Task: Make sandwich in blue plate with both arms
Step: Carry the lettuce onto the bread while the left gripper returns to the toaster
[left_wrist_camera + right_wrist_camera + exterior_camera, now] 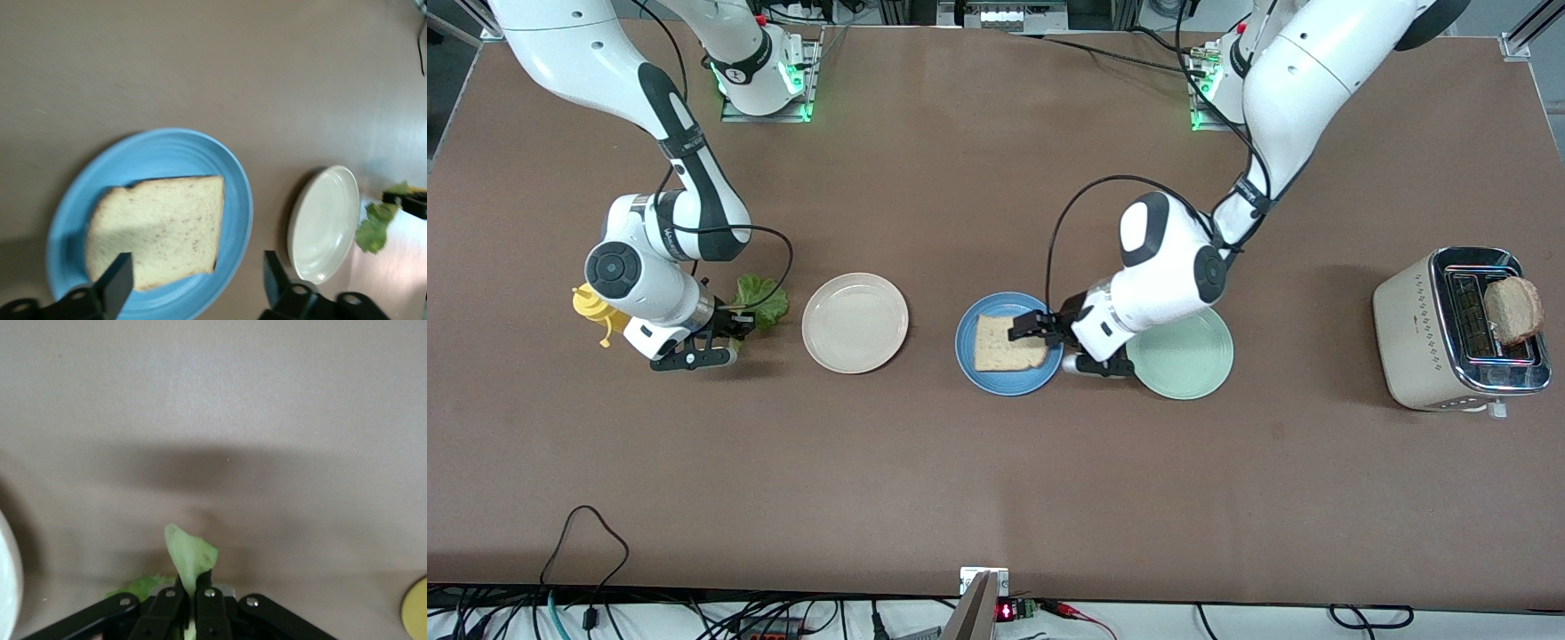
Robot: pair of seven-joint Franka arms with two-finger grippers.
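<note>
The right claw [193, 603] has its fingers pinched together on a pale green lettuce leaf [190, 557], whose tip sticks out over the bare brown worktop [267, 420], with a shadow band across it.

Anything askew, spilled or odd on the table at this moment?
Nothing spilled or damaged. One bread slice lies flat in the blue plate, the left gripper open over it. The right gripper is shut on the lettuce leaf. Only oddity: the toaster's slice sits tilted.
</note>
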